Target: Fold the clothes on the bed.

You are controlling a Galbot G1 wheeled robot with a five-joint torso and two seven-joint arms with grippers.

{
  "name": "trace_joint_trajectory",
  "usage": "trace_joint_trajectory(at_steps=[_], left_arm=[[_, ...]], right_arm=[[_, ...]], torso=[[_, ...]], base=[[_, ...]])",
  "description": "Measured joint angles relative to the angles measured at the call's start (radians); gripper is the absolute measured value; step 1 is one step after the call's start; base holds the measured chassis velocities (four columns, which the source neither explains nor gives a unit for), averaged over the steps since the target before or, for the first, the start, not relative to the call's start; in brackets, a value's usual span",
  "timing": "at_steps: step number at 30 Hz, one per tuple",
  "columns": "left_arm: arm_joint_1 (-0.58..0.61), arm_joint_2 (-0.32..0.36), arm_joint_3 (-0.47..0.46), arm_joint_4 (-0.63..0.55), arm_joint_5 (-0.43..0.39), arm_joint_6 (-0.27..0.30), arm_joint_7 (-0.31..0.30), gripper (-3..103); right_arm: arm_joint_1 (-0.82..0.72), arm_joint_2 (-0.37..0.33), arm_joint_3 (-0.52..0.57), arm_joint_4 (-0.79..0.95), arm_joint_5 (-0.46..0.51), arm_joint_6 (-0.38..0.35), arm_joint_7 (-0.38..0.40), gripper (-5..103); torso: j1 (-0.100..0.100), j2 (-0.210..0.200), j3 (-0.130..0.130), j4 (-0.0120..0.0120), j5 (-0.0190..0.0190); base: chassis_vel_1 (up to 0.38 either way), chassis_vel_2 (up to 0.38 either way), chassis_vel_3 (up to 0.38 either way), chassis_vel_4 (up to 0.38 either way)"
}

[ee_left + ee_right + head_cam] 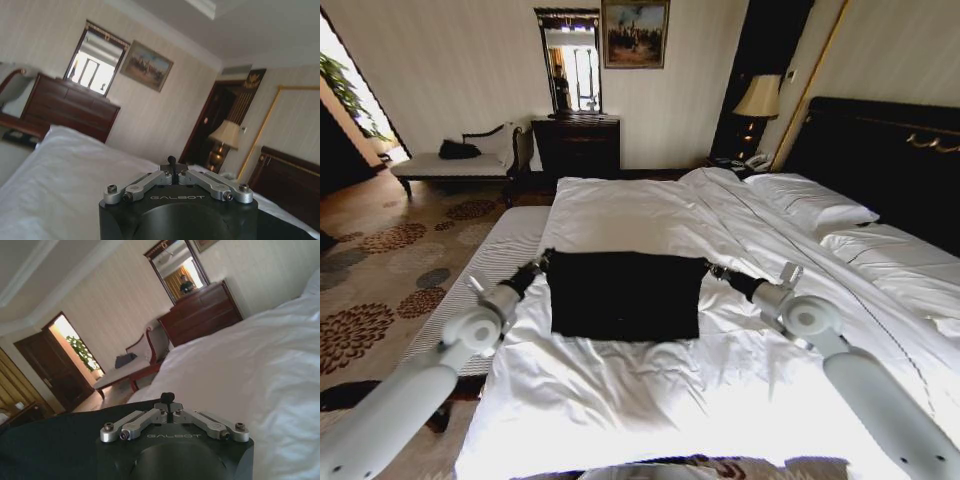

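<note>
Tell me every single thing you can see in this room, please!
T-shirt: one, black, held up by both pincers over the middle of the bed.
Bed: one, white sheets, dark headboard on the right.
Pillows: at least two, white, by the headboard.
Bench: one, grey striped, along the bed's left side.
Chaise: one, pale, by the far wall, a dark bundle on it.
Dresser: one, dark wood, far wall, mirror above it.
Painting: one, framed, beside the mirror.
Lamp: one, cream shade, far right corner.
Carpet: patterned, brown, left of the bed.
Left pincer: at the shirt's upper left corner.
Right pincer: at the shirt's upper right corner.
</note>
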Motion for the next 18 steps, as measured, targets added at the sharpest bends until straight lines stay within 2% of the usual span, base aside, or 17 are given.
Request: trace_joint_trajectory(at_steps=[3,9,13,17,18], left_arm=[[0.072,0.013,-0.088,-0.069,0.0,-0.011,-0.001,1],[0.196,0.011,-0.192,-0.176,0.02,-0.014,0.005,1],[0.282,-0.006,-0.266,-0.227,0.036,-0.021,0.007,1],[0.422,-0.042,-0.385,-0.285,0.047,-0.025,0.029,1],[0.422,-0.042,-0.385,-0.285,0.047,-0.025,0.029,1]], right_arm=[[-0.012,-0.004,0.024,0.053,0.032,0.014,0.027,0],[-0.053,-0.016,0.072,0.119,0.063,0.012,0.038,0],[-0.103,-0.026,0.125,0.158,0.078,-0.001,0.045,0],[-0.219,-0.027,0.223,0.227,0.112,-0.027,0.07,0],[-0.219,-0.027,0.223,0.227,0.112,-0.027,0.07,0]], torso=[[0.0,0.0,0.0,-0.0001,0.0],[0.0,0.0,0.0,0.0,0.0001],[0.0,0.0,0.0,-0.0004,0.0001],[0.0,0.0,0.0,-0.0001,0.0002],[0.0,0.0,0.0,-0.0001,0.0002]], base=[[0.0,0.0,0.0,0.0],[0.0,0.0,0.0,0.0],[0.0,0.0,0.0,0.0],[0.0,0.0,0.0,0.0],[0.0,0.0,0.0,0.0]])
